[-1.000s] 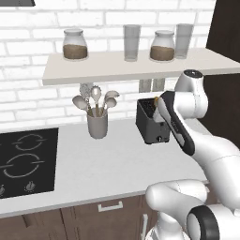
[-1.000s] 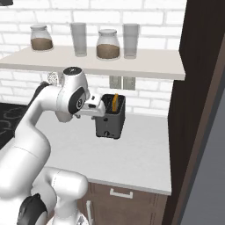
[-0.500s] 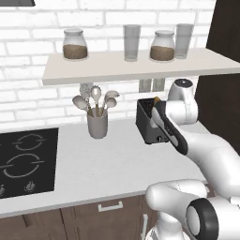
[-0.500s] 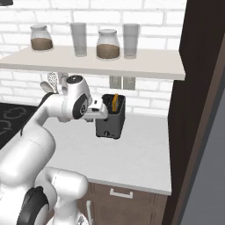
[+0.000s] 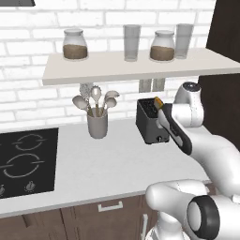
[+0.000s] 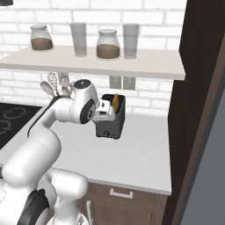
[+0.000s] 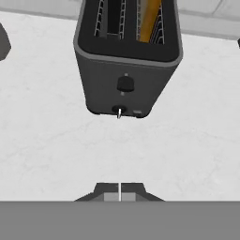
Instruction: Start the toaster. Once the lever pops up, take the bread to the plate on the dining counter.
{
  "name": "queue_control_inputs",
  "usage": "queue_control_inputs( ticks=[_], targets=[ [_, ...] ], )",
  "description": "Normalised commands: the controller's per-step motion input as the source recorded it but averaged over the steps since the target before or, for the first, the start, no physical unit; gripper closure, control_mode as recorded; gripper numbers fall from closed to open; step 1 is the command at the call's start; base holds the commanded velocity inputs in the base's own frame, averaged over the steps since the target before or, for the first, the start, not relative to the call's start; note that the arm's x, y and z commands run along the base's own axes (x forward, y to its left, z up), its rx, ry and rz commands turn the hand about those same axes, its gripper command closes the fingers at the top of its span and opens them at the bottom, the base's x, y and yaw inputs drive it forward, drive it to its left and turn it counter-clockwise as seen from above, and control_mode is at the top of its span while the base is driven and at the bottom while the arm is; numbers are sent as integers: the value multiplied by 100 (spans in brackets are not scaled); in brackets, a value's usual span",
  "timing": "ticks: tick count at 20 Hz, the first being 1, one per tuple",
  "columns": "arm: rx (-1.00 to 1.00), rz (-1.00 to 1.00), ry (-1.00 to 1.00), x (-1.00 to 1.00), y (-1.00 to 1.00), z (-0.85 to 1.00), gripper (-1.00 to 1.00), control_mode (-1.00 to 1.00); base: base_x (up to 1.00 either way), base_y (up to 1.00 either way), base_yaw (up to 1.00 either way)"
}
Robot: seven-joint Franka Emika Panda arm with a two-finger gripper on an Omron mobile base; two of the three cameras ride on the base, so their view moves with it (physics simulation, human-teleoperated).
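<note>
Dark toaster (image 7: 127, 56) at the top middle of the hand view, on the white worktop (image 7: 51, 150), bread (image 7: 149, 18) standing in its right slot, gripper (image 7: 120, 191) at the bottom, tips pressed together, holding nothing, apart from the toaster.

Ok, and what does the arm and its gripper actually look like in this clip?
The arm is glossy white with rounded, bulbous links and dark grey-black rings at the joints; a black strip runs along one link in the left base view. No loose cables are visible. The gripper ends in two small dark fingers with pale grey inner faces.
</note>
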Motion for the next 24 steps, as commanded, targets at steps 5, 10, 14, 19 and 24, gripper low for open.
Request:
queue_control_inputs(
  ticks=[5,10,14,19,24],
  targets=[
    [1,0,-3,11,-11,-1,100,-100,0,0,0],
    [3,-3,-4,32,12,0,100,-100,0,0,0],
    [6,-4,0,32,7,0,100,-100,0,0,0],
    [5,-4,0,16,0,-3,100,-100,0,0,0],
    [2,-1,0,14,0,-12,100,-100,0,0,0]
  ],
)
